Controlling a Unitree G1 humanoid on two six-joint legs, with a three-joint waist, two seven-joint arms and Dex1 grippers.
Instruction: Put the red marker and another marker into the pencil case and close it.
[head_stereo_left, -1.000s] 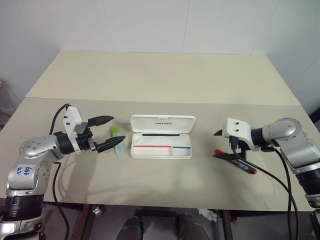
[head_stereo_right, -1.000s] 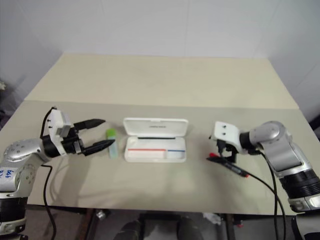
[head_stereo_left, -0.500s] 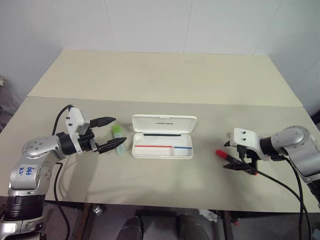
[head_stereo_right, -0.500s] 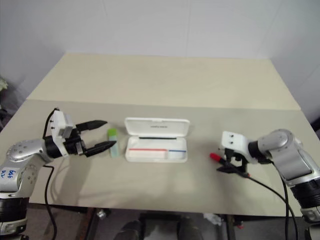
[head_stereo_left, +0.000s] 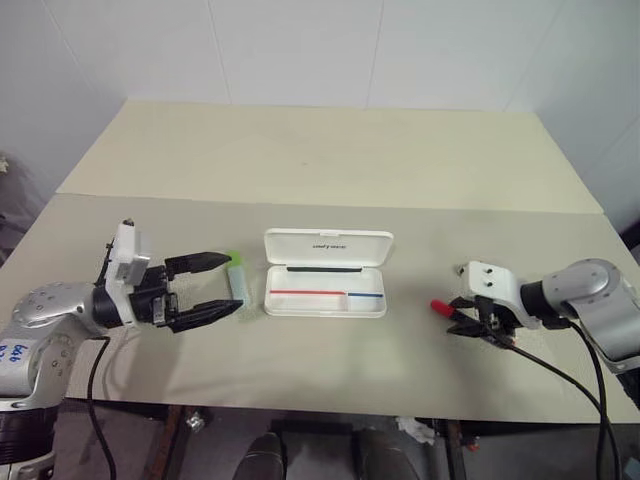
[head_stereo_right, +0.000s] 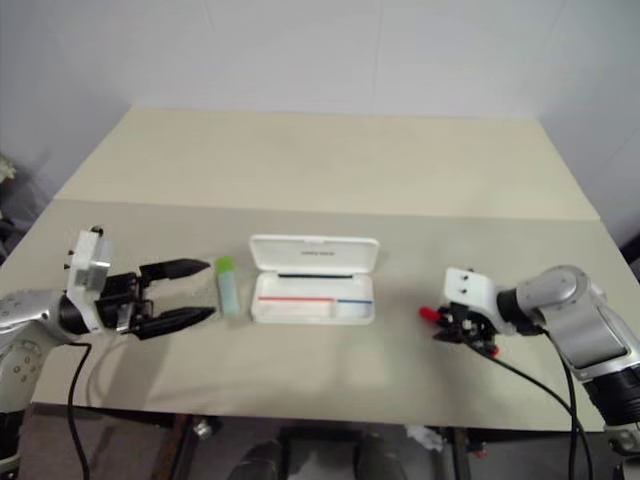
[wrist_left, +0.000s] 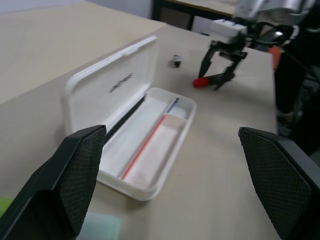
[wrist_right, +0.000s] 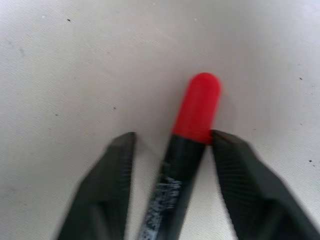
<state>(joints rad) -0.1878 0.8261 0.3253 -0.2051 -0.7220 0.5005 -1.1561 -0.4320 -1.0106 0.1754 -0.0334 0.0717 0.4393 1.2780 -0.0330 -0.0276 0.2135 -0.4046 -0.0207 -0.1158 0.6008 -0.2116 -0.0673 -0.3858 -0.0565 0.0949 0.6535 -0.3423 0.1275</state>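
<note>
The right gripper (wrist_right: 172, 150), half open, straddles the red marker (wrist_right: 192, 120) on the tabletop (head_stereo_left: 330, 160), one finger touching; an uneven squeeze could roll it away. The left gripper (head_stereo_left: 215, 286), wide open and empty, hangs beside the green marker (head_stereo_left: 239, 276), left of the open pencil case (head_stereo_left: 326, 274)

The right gripper (head_stereo_left: 468, 322) narrowed its jaws around the red marker (wrist_right: 192, 131); the left gripper (head_stereo_left: 212, 287) drew back.
</note>
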